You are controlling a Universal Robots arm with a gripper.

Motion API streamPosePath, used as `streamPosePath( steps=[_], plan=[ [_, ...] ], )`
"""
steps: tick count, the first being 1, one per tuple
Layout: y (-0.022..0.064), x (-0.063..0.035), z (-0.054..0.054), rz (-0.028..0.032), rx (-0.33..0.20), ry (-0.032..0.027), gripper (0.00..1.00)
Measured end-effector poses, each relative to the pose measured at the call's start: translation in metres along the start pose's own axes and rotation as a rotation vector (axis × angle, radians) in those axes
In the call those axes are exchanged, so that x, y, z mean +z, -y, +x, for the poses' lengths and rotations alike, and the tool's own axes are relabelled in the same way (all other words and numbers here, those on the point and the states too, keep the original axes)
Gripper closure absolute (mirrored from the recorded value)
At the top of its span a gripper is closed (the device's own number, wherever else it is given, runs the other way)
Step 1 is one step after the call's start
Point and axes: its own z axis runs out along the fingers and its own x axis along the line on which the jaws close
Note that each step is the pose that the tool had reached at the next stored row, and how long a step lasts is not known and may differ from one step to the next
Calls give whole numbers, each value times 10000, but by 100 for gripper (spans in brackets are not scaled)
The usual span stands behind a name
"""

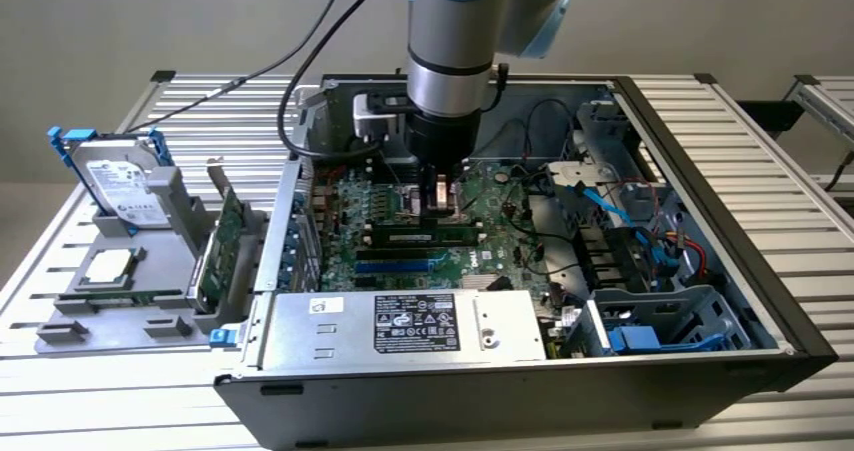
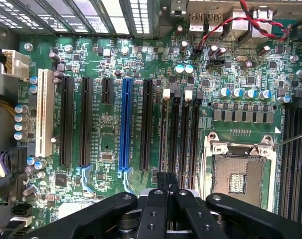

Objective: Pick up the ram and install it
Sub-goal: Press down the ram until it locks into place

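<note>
The tool [image 1: 438, 199], its fingers [image 2: 167, 181] pressed together with nothing between them, sits low inside the open computer case [image 1: 721, 171] at the centre of the exterior view, right over the ram [image 1: 424, 235]. The ram lies seated lengthwise in a slot on the motherboard [image 1: 501, 211], just below the tool. At left, a hard drive [image 1: 120, 186] stands on the worktop [image 1: 80, 271].

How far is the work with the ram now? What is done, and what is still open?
Done, as it looks: the ram is already inside the case, lying along the memory slots on the motherboard. In hand: the gripper is shut, low over these slots; nothing is seen between its fingers. Open: whether the ram is fully seated cannot be told.
</note>
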Motion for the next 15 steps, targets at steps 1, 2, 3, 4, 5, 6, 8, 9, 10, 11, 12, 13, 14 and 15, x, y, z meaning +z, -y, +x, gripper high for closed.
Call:
streamPosePath(
  steps=[1, 2, 3, 4, 5, 6, 8, 9, 10, 11, 12, 13, 14, 15],
  plan=[
    [0, 4, 0, 0, 0, 1, 89],
    [1, 9, -1, 1, 0, 1, 89],
    [1, 13, -1, 0, 0, 0, 89],
    [1, 17, 0, 0, 0, 0, 89],
    [1, 21, -1, 0, 0, -1, 89],
    [1, 25, -1, 0, 0, 0, 89],
    [2, 36, -2, 1, 0, 1, 89],
    [2, 41, -2, 0, 1, 0, 89],
    [2, 47, -2, 0, 1, 0, 89],
    [3, 53, -2, -1, 1, -3, 89],
    [3, 58, -2, -3, 1, -5, 89],
    [3, 63, -3, -4, 1, -6, 89],
    [3, 68, -3, -4, 1, -7, 89],
    [4, 73, -4, -3, 0, -6, 89]
  ],
)
